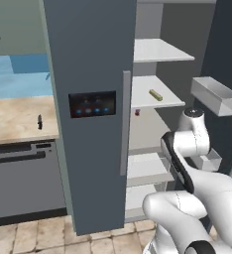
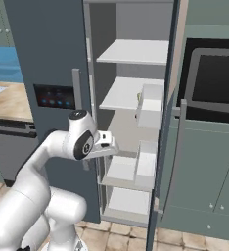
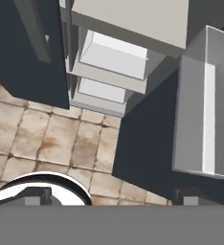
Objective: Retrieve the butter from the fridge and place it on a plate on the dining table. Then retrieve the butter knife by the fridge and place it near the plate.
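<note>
**Fridge open, butter not yet taken**

The fridge (image 1: 90, 59) stood with its right door swung open, so the white shelves inside were visible. The butter (image 1: 155, 95) lay on the second shelf from the top, near the front edge, at about 10 o'clock from the arm's upper joint in the left base view. Nothing was touching it.

The hand (image 3: 111, 198) was open, with the two finger tips well apart, and it held nothing. In the hand view it looked down at the tiled floor, the lower shelves and a grey door bin (image 3: 207, 105). So it was near the lower part of the fridge and below the butter's shelf.

The butter knife (image 1: 39, 121) rested on the beige tabletop (image 1: 14, 119) left of the fridge, at about 9 o'clock from the black light panel. It was untouched too.

In my judgement the task was at its beginning. Only the door was already open. What was left: to raise the hand to the butter's shelf, grip the butter, carry it to the plate on the dining table, then come back for the knife and put it near the plate.
</note>
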Tool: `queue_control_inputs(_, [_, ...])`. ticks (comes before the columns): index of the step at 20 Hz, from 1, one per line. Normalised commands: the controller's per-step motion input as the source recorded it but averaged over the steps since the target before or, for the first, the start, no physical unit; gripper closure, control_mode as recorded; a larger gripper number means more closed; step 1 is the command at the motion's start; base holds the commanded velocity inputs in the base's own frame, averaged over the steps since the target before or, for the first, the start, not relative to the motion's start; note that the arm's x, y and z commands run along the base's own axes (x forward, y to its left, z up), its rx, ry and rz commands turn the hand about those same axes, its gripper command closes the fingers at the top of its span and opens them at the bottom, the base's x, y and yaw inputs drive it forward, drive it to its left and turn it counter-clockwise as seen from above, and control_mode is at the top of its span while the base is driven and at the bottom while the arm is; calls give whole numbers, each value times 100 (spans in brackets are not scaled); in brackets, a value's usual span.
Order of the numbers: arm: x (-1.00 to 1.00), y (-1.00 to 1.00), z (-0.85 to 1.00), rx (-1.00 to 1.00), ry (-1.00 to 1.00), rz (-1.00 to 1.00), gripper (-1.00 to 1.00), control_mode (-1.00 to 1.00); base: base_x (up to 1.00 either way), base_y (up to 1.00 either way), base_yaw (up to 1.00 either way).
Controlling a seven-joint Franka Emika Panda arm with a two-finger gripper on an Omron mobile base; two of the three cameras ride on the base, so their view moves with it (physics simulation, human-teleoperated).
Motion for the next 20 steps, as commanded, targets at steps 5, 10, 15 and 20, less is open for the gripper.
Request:
queue_control_inputs(5, [9,4,1,0,0,-5,-100,-100,0,0,0])
queue_control_inputs(10, [3,3,1,0,-1,-3,-100,100,0,6,0])
queue_control_inputs(15, [0,0,0,0,0,0,-100,100,17,31,0])
queue_control_inputs(20, [0,0,0,0,0,0,-100,100,33,32,0])
